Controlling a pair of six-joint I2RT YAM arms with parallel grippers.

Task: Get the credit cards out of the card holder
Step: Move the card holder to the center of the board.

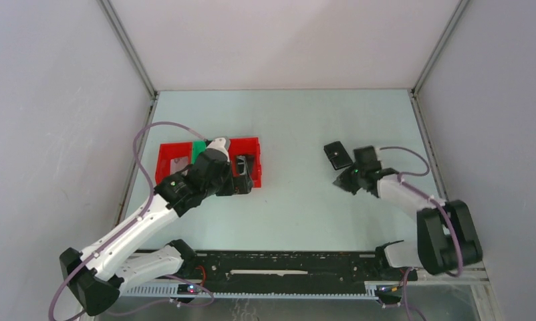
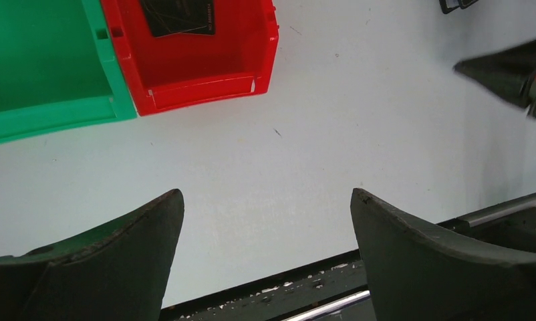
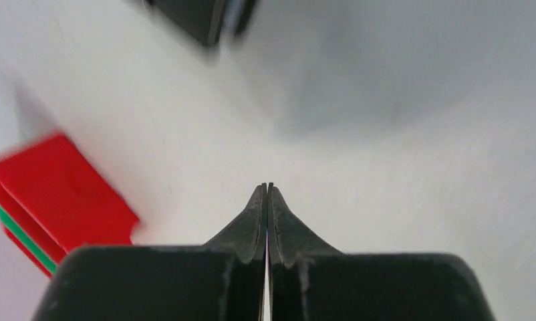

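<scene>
Right hand (image 3: 266,188), pressed together on nothing, sits just beside holder (image 1: 337,156) on worktop (image 1: 299,200); left hand (image 2: 265,197) hangs spread by red tray (image 2: 205,70) containing one dark card (image 2: 178,17), so removal looks partly done, cards left inside holder unverifiable.

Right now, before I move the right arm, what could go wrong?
The right gripper is shut with nothing visible in its grip, so it may be empty. The card holder lies loose while the open left gripper hangs by the red tray; pulling could drag the whole holder.
</scene>
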